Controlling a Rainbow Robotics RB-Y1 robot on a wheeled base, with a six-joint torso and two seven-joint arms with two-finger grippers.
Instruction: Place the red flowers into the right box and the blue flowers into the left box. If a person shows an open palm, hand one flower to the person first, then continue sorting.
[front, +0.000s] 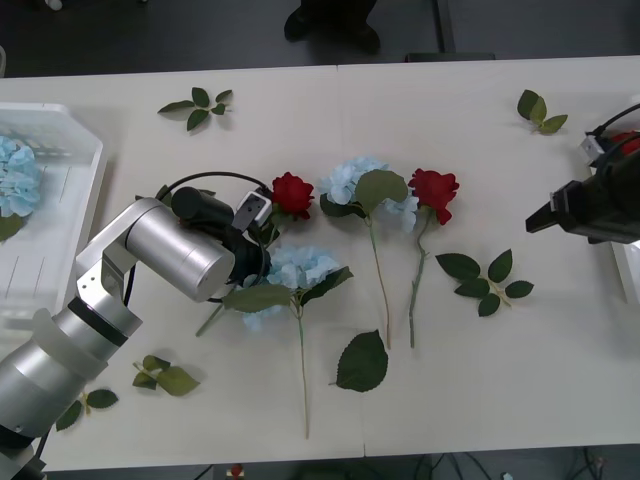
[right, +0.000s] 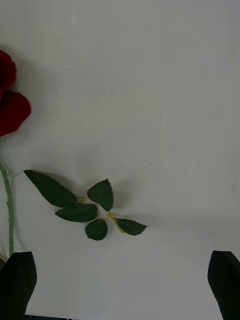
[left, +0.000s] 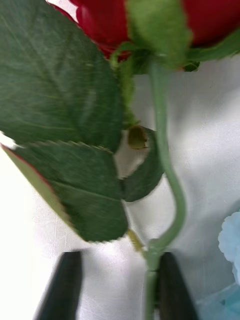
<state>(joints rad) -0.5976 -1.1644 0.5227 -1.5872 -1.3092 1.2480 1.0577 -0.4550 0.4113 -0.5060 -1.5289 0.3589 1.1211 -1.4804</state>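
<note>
Two red flowers lie mid-table: one (front: 292, 193) at my left gripper (front: 264, 230), another (front: 435, 190) further right. A blue flower (front: 300, 268) lies under my left forearm, a second (front: 358, 180) sits between the roses, and a third (front: 15, 175) rests in the left box (front: 70, 210). In the left wrist view my gripper (left: 117, 287) stands open astride the rose stem (left: 167, 165), which lies against one finger (left: 172, 290), with the bloom (left: 150, 20) beyond it. My right gripper (front: 548, 215) hovers open by the right box (front: 630, 275); its wrist view (right: 120, 285) shows a rose (right: 10, 100).
Loose leaf sprigs lie scattered: far left (front: 200, 105), far right (front: 540, 110), beside the right rose's stem (front: 485, 275), a single big leaf (front: 362, 362) near the front, and two (front: 165, 377) by my left arm. The table's front edge runs close below the stems.
</note>
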